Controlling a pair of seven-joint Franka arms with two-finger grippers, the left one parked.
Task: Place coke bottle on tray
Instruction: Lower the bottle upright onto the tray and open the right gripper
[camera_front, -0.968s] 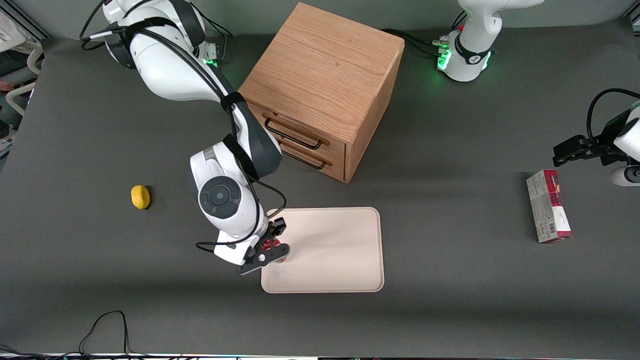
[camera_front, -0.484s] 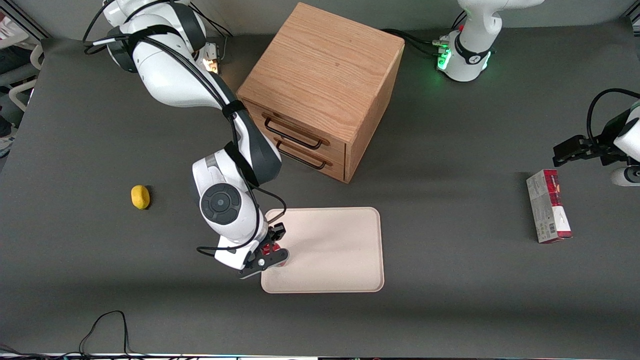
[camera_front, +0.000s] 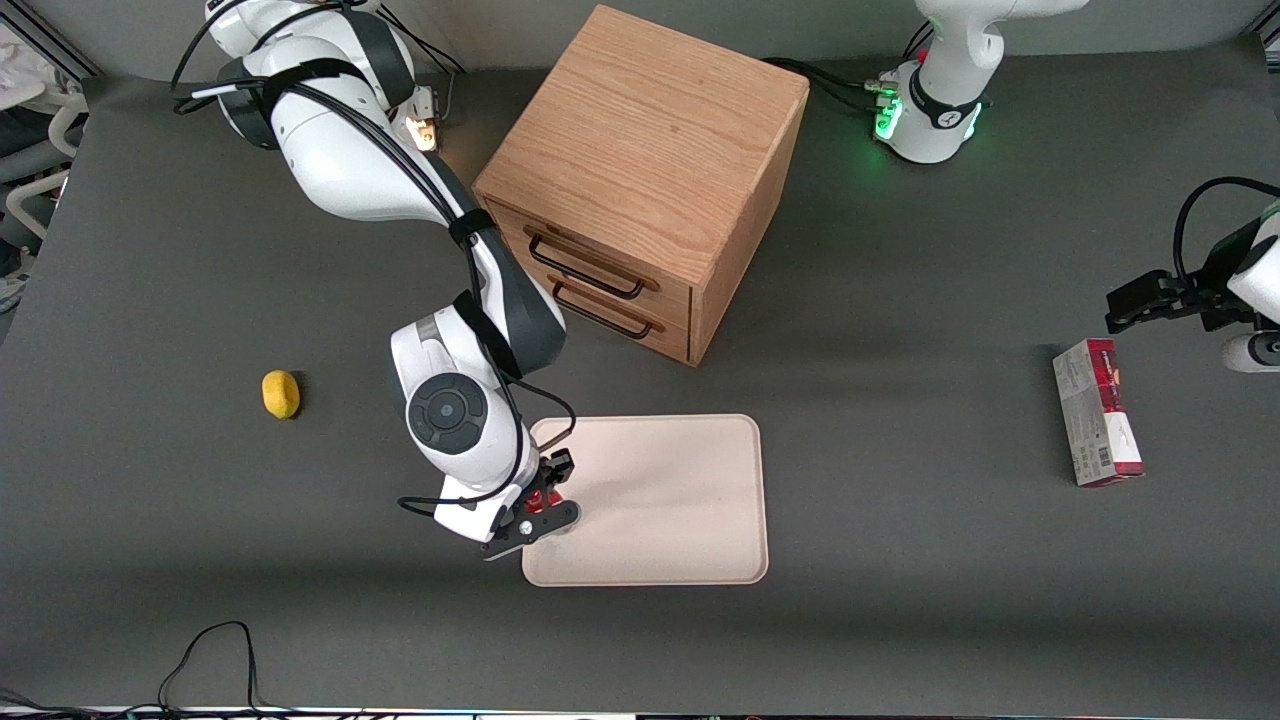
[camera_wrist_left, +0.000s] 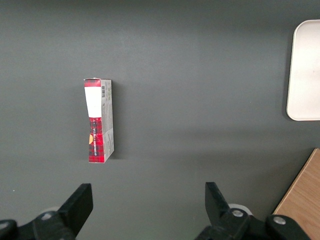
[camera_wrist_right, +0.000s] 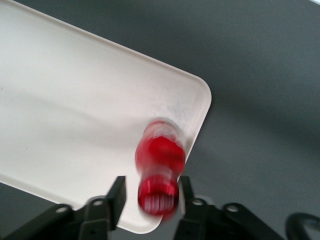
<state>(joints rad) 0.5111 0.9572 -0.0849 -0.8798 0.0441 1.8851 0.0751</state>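
The coke bottle (camera_wrist_right: 160, 160), red with a red cap, stands upright on the cream tray (camera_wrist_right: 75, 100) close to one rounded corner and looks blurred. My right gripper (camera_wrist_right: 152, 189) is open around its cap, with a clear gap between one black finger (camera_wrist_right: 118, 192) and the bottle. From the front, the gripper (camera_front: 545, 500) hangs over the tray's (camera_front: 680, 500) corner toward the working arm's end. Only a patch of the red bottle (camera_front: 541, 500) shows under the wrist.
A wooden drawer cabinet (camera_front: 650, 180) stands farther from the camera than the tray. A yellow lemon-like object (camera_front: 281, 393) lies toward the working arm's end. A red-and-grey carton (camera_front: 1097, 425) lies toward the parked arm's end. A black cable (camera_front: 215, 640) loops near the front edge.
The working arm's wrist has drifted slightly over the tray's corner. Less of the red bottle shows under the gripper than a second ago.
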